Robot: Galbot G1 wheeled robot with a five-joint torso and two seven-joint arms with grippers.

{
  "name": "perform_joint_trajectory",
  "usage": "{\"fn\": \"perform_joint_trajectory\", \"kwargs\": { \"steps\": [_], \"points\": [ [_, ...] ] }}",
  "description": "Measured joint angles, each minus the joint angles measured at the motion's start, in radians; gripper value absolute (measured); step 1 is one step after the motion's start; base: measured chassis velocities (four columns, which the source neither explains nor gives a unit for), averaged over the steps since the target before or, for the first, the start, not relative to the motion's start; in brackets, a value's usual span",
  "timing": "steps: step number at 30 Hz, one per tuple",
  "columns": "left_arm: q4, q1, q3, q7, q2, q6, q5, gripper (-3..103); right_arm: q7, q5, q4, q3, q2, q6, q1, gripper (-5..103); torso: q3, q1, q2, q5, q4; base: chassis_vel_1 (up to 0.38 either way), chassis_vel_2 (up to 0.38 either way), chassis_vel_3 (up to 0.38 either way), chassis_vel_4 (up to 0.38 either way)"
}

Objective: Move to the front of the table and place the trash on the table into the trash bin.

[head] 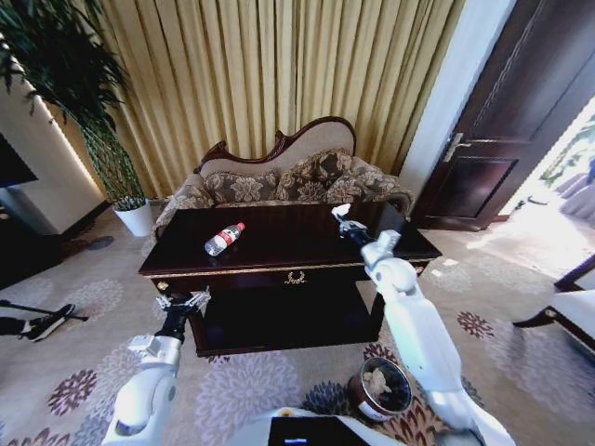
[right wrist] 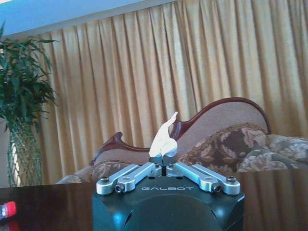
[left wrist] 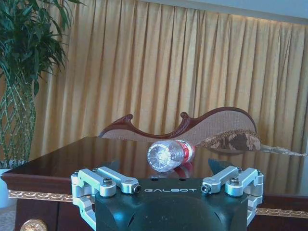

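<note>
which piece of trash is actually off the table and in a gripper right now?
The white paper wad, pinched between the right gripper's fingers above the table. The bottle lies on its side on the tabletop, untouched; the other wads sit in the trash bin.

Bright doorway glare, fisheye edges

A clear red-labelled bottle (head: 224, 239) lies on its side on the dark glossy table (head: 288, 251), while the round bin (head: 380, 390) on the carpet holds crumpled paper.

Glossy dark wooden table (head: 307, 243); clear plastic bottle (head: 223, 239); crumpled white paper wad (right wrist: 163, 138); floral cloth sofa (head: 297, 181); metal-rimmed trash bin (head: 379, 388).
</note>
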Motion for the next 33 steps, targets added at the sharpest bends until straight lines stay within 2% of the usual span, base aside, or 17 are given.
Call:
{"fn": "perform_joint_trajectory", "kwargs": {
  "steps": [15,33],
  "points": [
    [0.020,0.003,-0.001,0.006,0.005,0.000,-0.019,100,0.000,-0.019,0.057,0.054,0.023,0.019,-0.088,0,0.000,0.000,0.000,-0.0001,-0.0002,0.011,-0.011,-0.013,0.010],
    [-0.005,0.011,0.016,0.006,0.010,0.001,-0.008,100,0.000,-0.020,0.069,0.066,0.022,0.039,-0.142,0,0.000,0.000,0.000,-0.0001,-0.0002,0.134,-0.143,-0.139,0.140]
  ]
}}
